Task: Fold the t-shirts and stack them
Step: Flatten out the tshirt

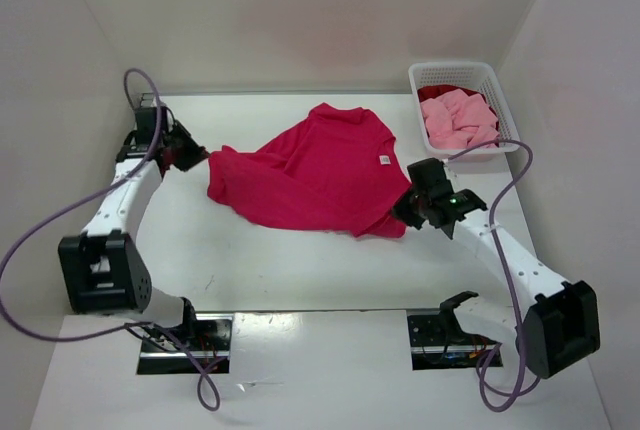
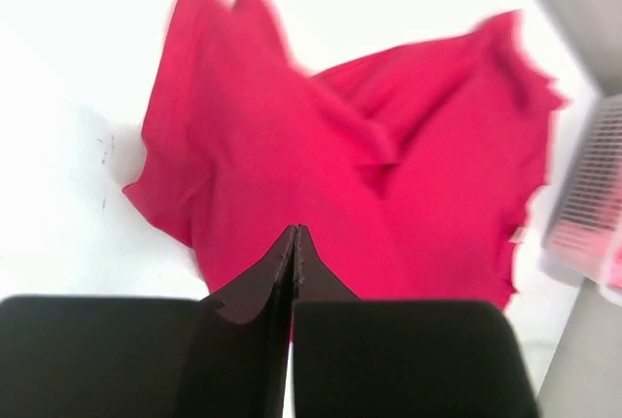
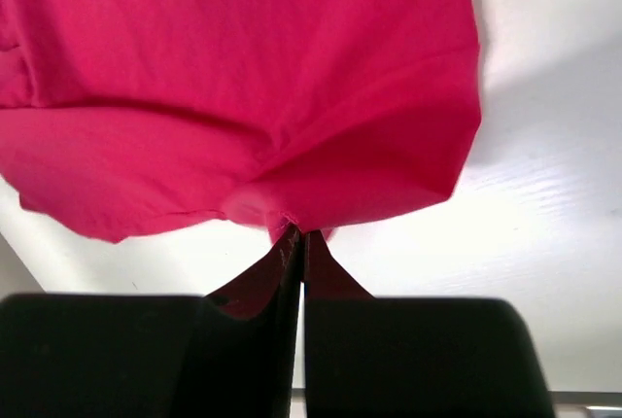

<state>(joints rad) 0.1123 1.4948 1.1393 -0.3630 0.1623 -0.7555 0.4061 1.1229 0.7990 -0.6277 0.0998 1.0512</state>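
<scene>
Evidently little of the task is done: the crimson t-shirt (image 1: 310,175) is spread, rumpled and unfolded, across the middle of the worktop (image 1: 280,270), while the light pink t-shirt (image 1: 458,120) and the dark red t-shirt (image 1: 447,91) are bunched in the white basket (image 1: 452,68) at the far right corner, so no fold is made and no stack is begun. The left tool (image 1: 197,157) is seen with its jaws together at the shirt's left corner, where the cloth lies free beneath them; the right tool (image 1: 405,212) is clamped on a puckered fold at the shirt's near right edge. The left arm is stretched far along the left side, wrist turned inward; the right arm is reached diagonally forward and inward, low over the worktop
</scene>
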